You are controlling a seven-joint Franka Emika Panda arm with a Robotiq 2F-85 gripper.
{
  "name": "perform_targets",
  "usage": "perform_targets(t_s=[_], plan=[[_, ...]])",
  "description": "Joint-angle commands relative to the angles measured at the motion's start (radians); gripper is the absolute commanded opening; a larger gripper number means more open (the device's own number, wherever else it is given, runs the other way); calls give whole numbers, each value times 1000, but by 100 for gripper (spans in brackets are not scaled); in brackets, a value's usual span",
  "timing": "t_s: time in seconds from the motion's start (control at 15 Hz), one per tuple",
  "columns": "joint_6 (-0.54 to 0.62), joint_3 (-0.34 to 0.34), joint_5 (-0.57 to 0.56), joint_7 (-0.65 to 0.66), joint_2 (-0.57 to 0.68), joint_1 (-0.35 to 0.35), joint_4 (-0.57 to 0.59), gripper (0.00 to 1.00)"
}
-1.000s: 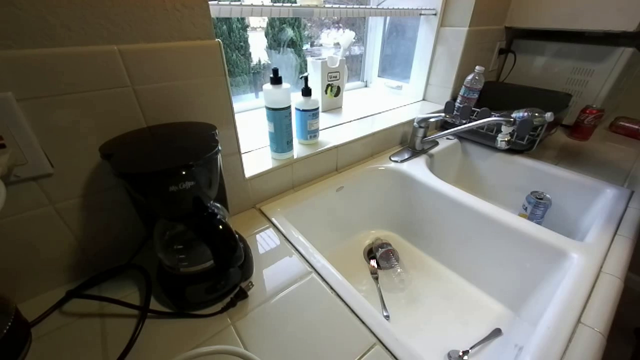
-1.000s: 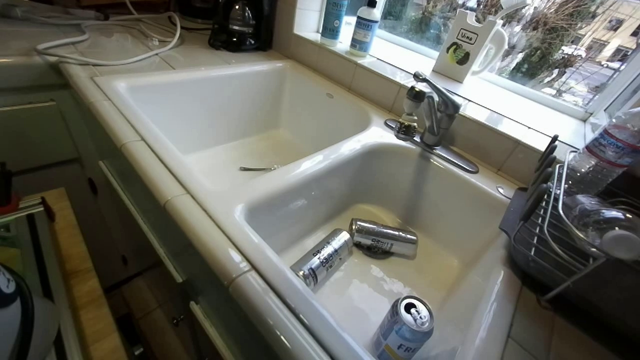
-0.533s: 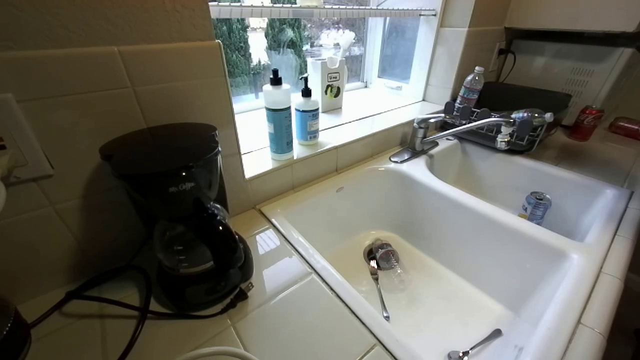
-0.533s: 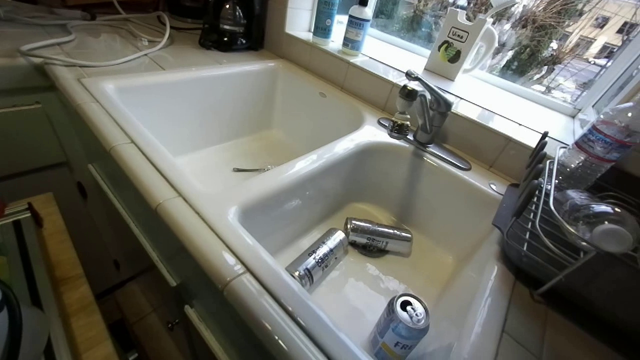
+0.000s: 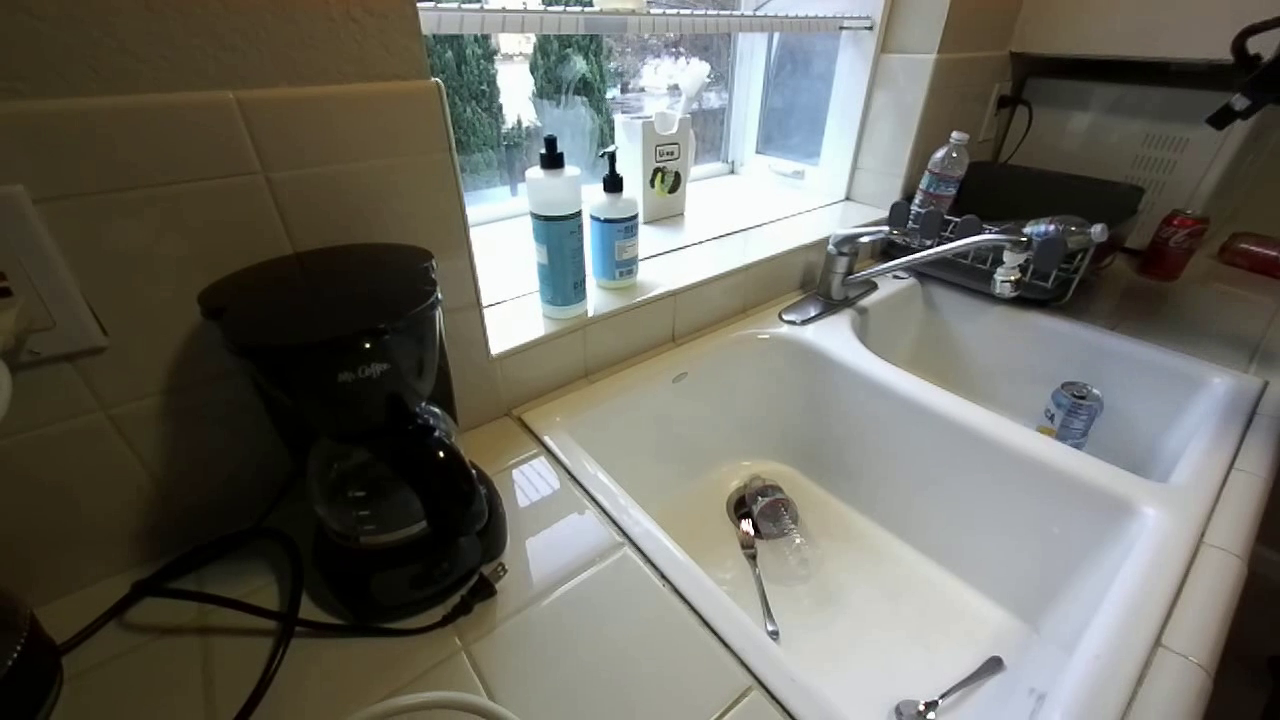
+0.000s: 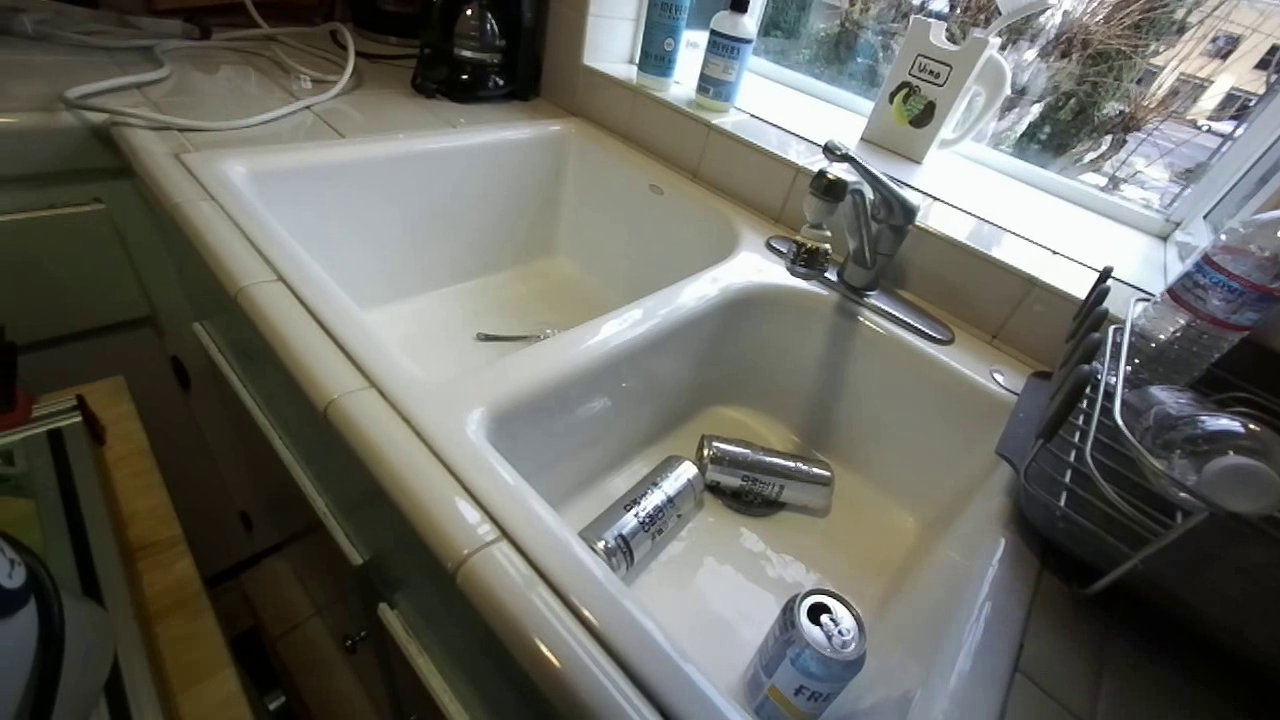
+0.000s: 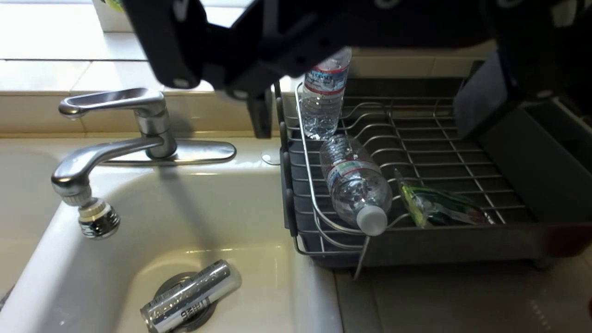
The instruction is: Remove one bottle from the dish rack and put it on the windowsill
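Observation:
The dark dish rack [image 7: 444, 249] stands right of the sink. It holds two clear bottles with red-and-blue labels. One bottle [image 7: 323, 99] stands upright at the back left, its top hidden by my gripper. The second bottle [image 7: 354, 185] lies in front of it, white cap toward the front. Both also show in an exterior view [image 5: 940, 180]. My gripper [image 7: 367, 132] is open and empty above the rack, its fingers to either side of the upright bottle in the wrist view. A dark finger [image 5: 1240, 105] shows at an exterior view's upper right. The white windowsill [image 5: 720, 250] runs below the window.
The faucet [image 7: 152, 125] stands between windowsill and sink, close to the rack. Two soap bottles [image 5: 558, 240] and a white jug [image 6: 925, 90] stand on the sill. Cans [image 6: 765, 475] lie in the near basin. A red can [image 5: 1172, 245] stands beside the rack.
Part of the dark gripper has come into an exterior view at the upper right. The counter by the rack is more shaded. The bottles and rack have not moved.

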Motion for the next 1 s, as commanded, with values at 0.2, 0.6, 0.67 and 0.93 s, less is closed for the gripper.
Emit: perform_targets(t_s=[0.2,0.6,0.67,0.93], plan=[[-189,63,-29,33,369,-127,274,100],[-184,164,-53,46,417,-239,285,100],[-215,168,-45,30,443,-244,306,100],[-216,252,22,45,511,-294,332,100]])
